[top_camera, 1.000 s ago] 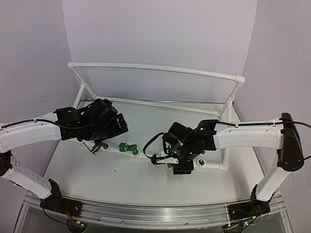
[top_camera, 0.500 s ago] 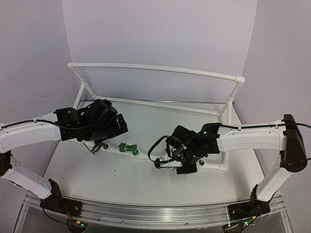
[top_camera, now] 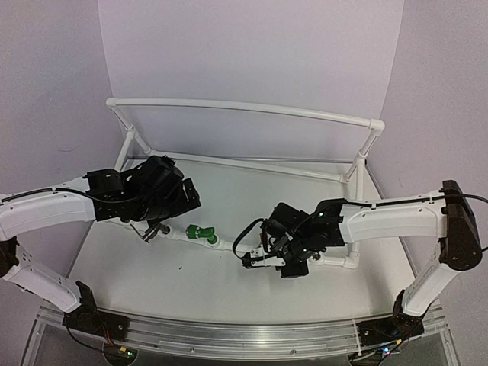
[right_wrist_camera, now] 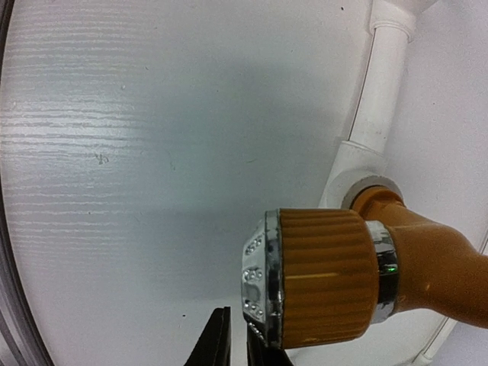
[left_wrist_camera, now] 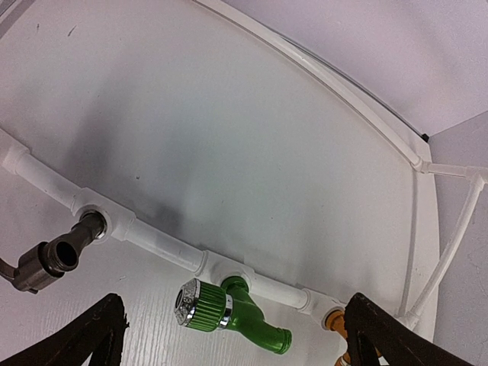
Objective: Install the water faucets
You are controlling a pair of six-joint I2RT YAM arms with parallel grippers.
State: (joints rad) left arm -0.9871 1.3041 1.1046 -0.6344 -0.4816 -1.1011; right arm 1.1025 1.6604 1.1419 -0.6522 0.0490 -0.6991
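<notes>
Lower left of the left wrist view: dark grey faucet [left_wrist_camera: 49, 261] seated in the leftmost socket of the white pipe frame [left_wrist_camera: 164, 248]. Bottom centre: green faucet [left_wrist_camera: 232, 319] in the next socket, just above the gap of the left gripper [left_wrist_camera: 240, 345], its 2 fingers spread wide. Right wrist view, right side: brass-gold faucet [right_wrist_camera: 328, 276] plugged into its socket. Bottom edge: right gripper [right_wrist_camera: 238, 343], fingers nearly pressed together, just under the knob.

Grey metal faucet [left_wrist_camera: 53, 261]: seated in left socket of white pipe [left_wrist_camera: 164, 248]. Green faucet [left_wrist_camera: 236, 318], chrome-ringed knob: middle socket. Brass-gold faucet [right_wrist_camera: 343, 276], ribbed knob: right socket.
</notes>
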